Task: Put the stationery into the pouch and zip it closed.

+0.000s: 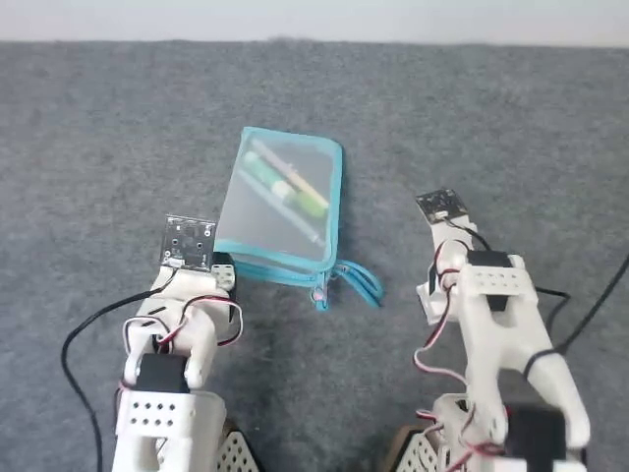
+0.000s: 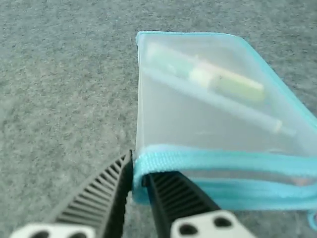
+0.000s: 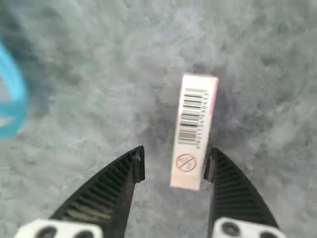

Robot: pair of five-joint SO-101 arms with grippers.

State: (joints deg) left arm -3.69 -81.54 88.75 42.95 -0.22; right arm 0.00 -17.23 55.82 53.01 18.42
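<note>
1. Pouch (image 1: 285, 211) lies flat on the grey counter (image 1: 511, 128), just left of the high view's centre. It is a see-through sleeve edged in teal, with its zip edge (image 1: 280, 267) turned toward the two arms at the bottom of the frame.
2. Pens and a green marker (image 1: 295, 192) already lie inside it, slanting from upper left to lower right.
3. Left end effector (image 2: 140, 181), on the arm at the lower left of the high view, is clenched on the pouch's near-left corner, pinching the teal band. I judge this hold is meant to pin the pouch so it cannot slide while something is pushed in or the zip is drawn.
4. Right end effector (image 3: 174, 156), on the arm at lower right, is partly open and grasps nothing. Its fingers straddle a small white-and-pink eraser (image 3: 194, 124) lying on the counter, one finger just beside the eraser's long side and the other apart from it. This looks like the set-up for a pinch across the narrow width.
5. A teal strap (image 1: 359, 280) trails from the pouch's lower right corner, between the pouch and the right arm.
6. Writing: the eraser's top face carries a barcode with tiny digits and a small round crossed-out symbol. The digits are too small to make out.
7. Judging from this, the eraser goes in next, and the zipping is not yet done.
</note>
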